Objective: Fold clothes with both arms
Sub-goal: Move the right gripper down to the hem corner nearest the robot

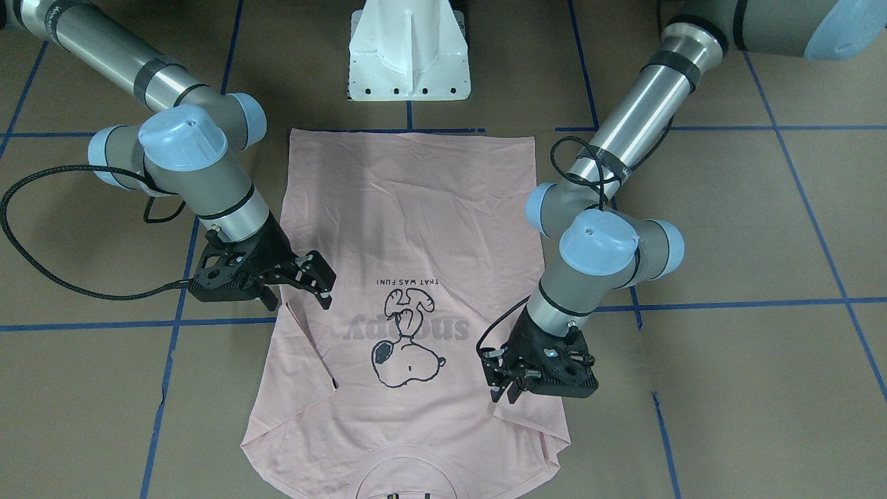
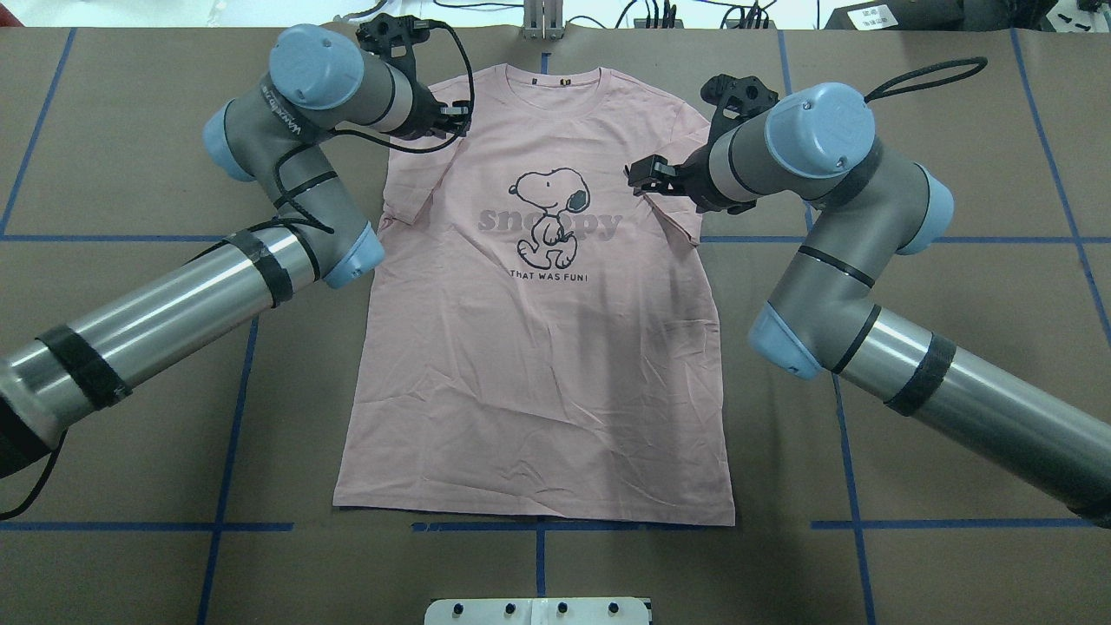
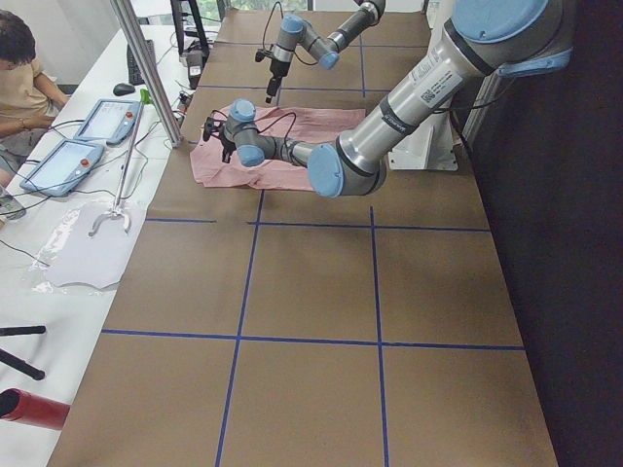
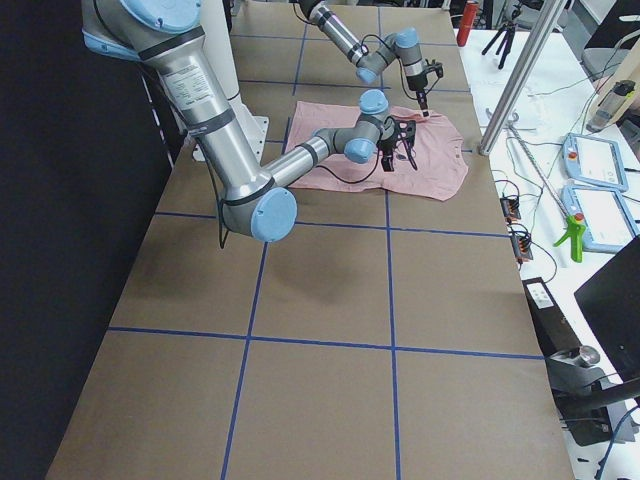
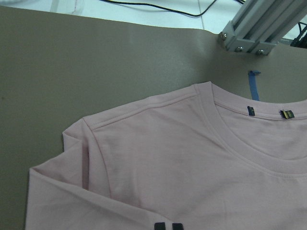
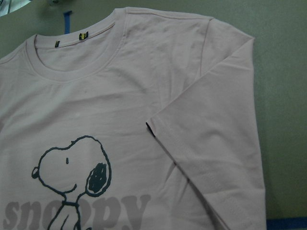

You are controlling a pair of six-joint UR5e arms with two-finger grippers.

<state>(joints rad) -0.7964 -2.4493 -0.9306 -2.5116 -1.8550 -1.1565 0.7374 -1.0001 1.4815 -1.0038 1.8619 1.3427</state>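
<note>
The pale pink T-shirt lies flat on the brown table, front up, with the cartoon dog showing and its collar at the far edge. Both sleeves are turned in over the body; the right wrist view shows one sleeve lying on the chest. My left gripper hovers over the shoulder and sleeve on its side. Its fingertips sit close together with nothing seen between them. My right gripper stands open beside the other sleeve, level with the print, fingers spread and empty.
The white pedestal base stands at the near hem of the T-shirt. Blue tape lines grid the table. An aluminium post rises just past the collar. A person and tablets are at a side table.
</note>
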